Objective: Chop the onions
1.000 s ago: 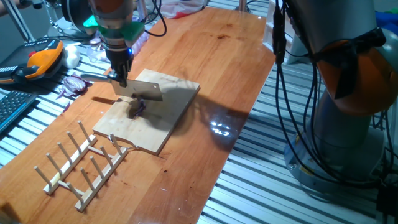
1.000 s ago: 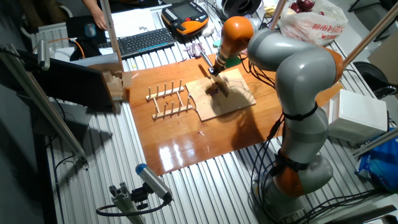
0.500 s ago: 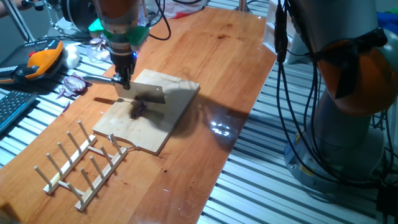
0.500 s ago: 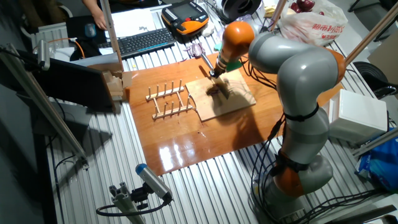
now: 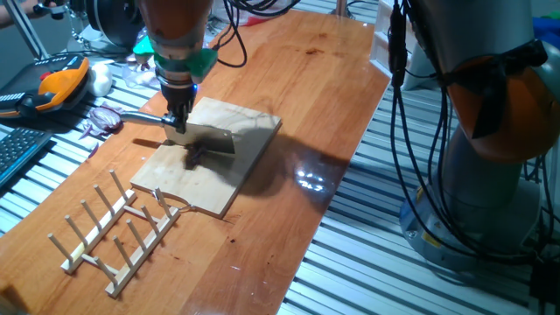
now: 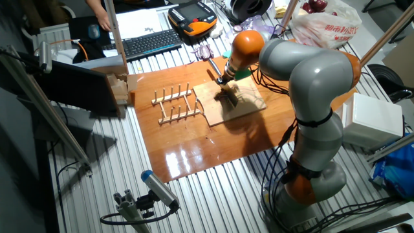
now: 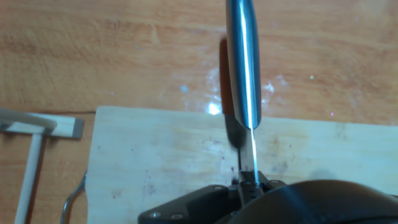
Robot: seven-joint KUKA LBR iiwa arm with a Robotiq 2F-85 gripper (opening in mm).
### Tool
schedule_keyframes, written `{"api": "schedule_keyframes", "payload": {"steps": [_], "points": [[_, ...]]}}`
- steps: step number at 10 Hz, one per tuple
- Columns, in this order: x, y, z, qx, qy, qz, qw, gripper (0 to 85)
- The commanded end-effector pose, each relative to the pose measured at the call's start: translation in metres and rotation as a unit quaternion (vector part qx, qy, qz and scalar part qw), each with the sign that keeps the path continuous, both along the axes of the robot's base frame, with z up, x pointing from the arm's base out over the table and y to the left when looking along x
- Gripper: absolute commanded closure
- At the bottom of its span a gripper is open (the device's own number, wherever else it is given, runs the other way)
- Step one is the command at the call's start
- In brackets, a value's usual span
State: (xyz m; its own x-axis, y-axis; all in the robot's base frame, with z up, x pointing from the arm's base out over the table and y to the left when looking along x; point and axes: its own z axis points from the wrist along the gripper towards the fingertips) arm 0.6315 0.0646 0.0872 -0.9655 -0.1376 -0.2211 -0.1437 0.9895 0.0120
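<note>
Arm: it reaches over the far end of the table, wrist pointing straight down, the gripper (image 5: 178, 118) low over the wooden board (image 5: 229, 179).
Gripper: its fingers are pinched on the spine of a knife (image 5: 208, 140), seen edge-on in the hand view (image 7: 243, 68).
Knife: a steel handle sticks out to the side of the gripper; the broad flat blade stands on edge and comes down to the board.
Onions: a small dark purple piece (image 5: 192, 155) lies on the board just under the blade's lower edge; whether the blade touches it cannot be told.
Nearby: a wooden peg rack (image 5: 112, 229) lies beside the board's near end. A heap of purple onion scraps (image 5: 105, 117) sits off the table edge, with an orange handheld controller (image 5: 59, 81) beyond it.
Surfaces: the board is pale, rectangular and speckled with dark flecks; the table (image 5: 289, 79) is glossy reddish wood with glare; ribbed metal slats surround it.
</note>
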Motion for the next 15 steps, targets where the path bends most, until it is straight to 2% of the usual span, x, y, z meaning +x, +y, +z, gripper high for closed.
{"api": "schedule_keyframes", "payload": {"steps": [1,2,3,4,5,7,13,15], "points": [[-0.0015,0.003,-0.002,0.001,0.008,-0.001,1.0000,85.0],[0.0004,0.005,0.009,0.004,0.022,-0.004,0.9997,85.0],[0.0019,0.004,0.023,0.000,0.030,-0.003,0.9996,85.0],[0.0029,0.000,0.037,-0.010,0.032,0.004,0.9994,85.0],[0.0042,-0.005,0.043,-0.010,0.033,0.018,0.9992,85.0],[0.0067,-0.011,0.044,-0.013,0.025,0.061,0.9978,85.0],[0.0035,-0.012,0.035,-0.013,0.002,0.133,0.9911,85.0],[0.0022,-0.009,0.033,-0.008,0.003,0.144,0.9896,85.0]]}}
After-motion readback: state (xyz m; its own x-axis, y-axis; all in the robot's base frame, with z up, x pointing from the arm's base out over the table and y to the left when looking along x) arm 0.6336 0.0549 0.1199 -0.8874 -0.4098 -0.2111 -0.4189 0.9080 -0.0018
